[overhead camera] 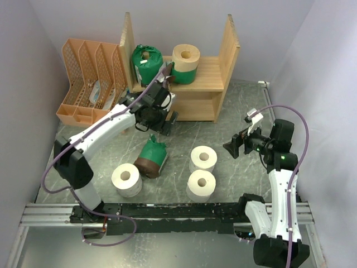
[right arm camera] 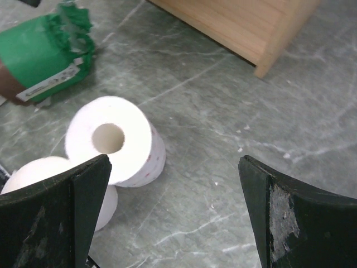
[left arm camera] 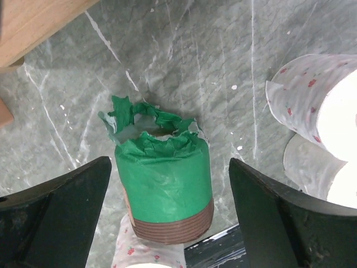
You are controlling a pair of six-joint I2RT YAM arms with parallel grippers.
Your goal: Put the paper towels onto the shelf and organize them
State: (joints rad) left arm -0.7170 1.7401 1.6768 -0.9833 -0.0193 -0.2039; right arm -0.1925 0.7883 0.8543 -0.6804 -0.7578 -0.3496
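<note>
Well, from above, the light wooden open shelf (overhead camera: 207, 78) at the far side carried two rolls on its upper board: a green plastic-wrapped roll (overhead camera: 146, 62) and a cream roll with a green band (overhead camera: 186, 62). Four waited on the grey marbled table (overhead camera: 223, 125): a green-and-brown wrapped roll (overhead camera: 152, 158) on its side and three bare white rolls (overhead camera: 203, 158). Roughly a third done, I judged.

The left gripper (overhead camera: 158, 124) hung between shelf and fallen roll. Its wrist view showed the jaws spread wide and empty, the green-and-brown wrapped roll framed between them with gaps on both sides.

The right gripper (overhead camera: 237, 146) sat well right, jaws wide, holding nothing, white rolls below its left finger (right arm camera: 53, 212).
</note>
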